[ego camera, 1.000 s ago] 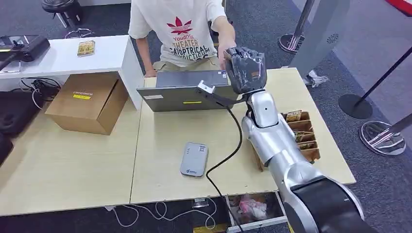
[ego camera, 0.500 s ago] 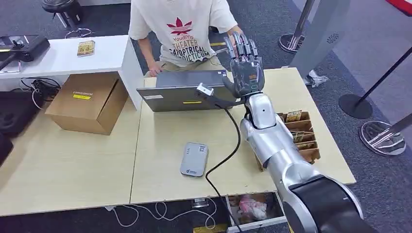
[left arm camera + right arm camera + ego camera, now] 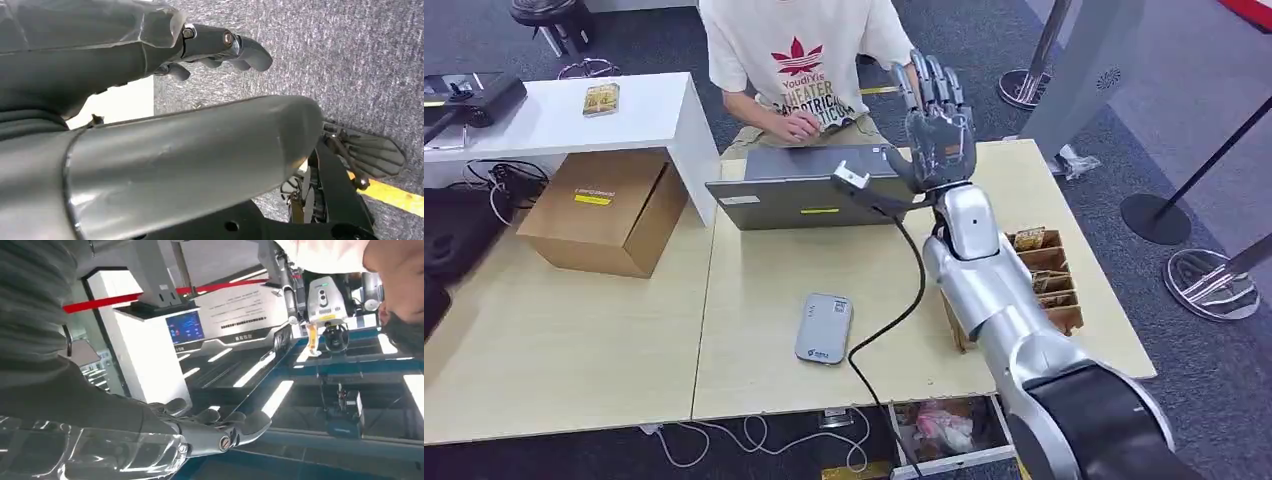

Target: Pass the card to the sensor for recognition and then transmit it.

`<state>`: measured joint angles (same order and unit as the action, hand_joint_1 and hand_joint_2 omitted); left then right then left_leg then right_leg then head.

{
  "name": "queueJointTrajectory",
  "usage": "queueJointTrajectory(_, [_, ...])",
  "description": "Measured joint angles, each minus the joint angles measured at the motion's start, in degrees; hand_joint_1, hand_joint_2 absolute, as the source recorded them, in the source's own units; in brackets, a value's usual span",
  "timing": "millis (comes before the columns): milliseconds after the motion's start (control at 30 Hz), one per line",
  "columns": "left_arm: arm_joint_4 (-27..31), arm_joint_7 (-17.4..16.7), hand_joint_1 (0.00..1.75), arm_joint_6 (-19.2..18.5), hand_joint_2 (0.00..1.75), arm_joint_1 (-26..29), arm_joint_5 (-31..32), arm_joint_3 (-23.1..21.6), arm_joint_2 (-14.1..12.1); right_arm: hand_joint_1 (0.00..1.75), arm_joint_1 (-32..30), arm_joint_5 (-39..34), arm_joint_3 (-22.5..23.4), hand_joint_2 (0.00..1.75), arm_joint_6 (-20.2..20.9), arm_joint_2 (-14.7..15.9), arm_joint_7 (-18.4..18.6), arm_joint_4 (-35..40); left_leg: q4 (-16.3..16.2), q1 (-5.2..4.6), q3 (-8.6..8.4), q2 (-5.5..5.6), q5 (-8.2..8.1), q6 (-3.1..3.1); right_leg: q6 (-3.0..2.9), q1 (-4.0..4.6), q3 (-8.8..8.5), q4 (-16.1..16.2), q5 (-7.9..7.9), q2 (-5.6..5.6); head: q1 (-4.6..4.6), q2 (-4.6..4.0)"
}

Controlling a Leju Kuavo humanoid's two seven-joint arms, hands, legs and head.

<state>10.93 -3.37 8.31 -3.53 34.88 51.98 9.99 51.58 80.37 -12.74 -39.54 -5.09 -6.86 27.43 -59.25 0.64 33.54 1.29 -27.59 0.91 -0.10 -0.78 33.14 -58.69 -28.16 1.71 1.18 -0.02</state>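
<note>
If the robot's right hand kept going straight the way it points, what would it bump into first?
Probably the person behind the laptop. The right hand is raised and empty, its fingers aimed up and away over the table's far edge; depth is hard to judge.

Silver arm (image 3: 994, 290), dk grey hand (image 3: 939, 140)

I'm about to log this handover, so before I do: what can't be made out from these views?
- Head view: one of the person's hands is hidden behind the raised robot hand; no card can be made out there.
- Head view: the raised right robot hand shows its back; its palm is hidden.
- Head view: labels in the brown wooden card rack are too small to read.
- Left wrist view: the left robot hand is partly hidden by its thumb.
</note>
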Motion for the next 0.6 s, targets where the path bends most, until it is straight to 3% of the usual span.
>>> queueJointTrajectory(267, [0.0,0.0,0.0,0.1,0.0,0.0,-0.4,0.9,0.0,0.0,-3.0,2.7,0.5,1.75,0.0,2.3,1.0,3.7,0.0,0.0,0.0,0.0,0.0,0.0,0.0,0.0,0.01,0.0,0.0,0.0,0.0,0.0])
queueJointTrajectory(600, [0.0,1.0,0.0,-0.6,0.0,0.2,-0.3,1.2,0.0,0.0,-8.4,5.8,0.4,1.75,0.0,7.7,3.8,7.3,0.0,0.0,0.02,0.03,-0.01,-0.01,0.0,0.0,0.01,0.0,0.0,-0.03,0.0,0.0])
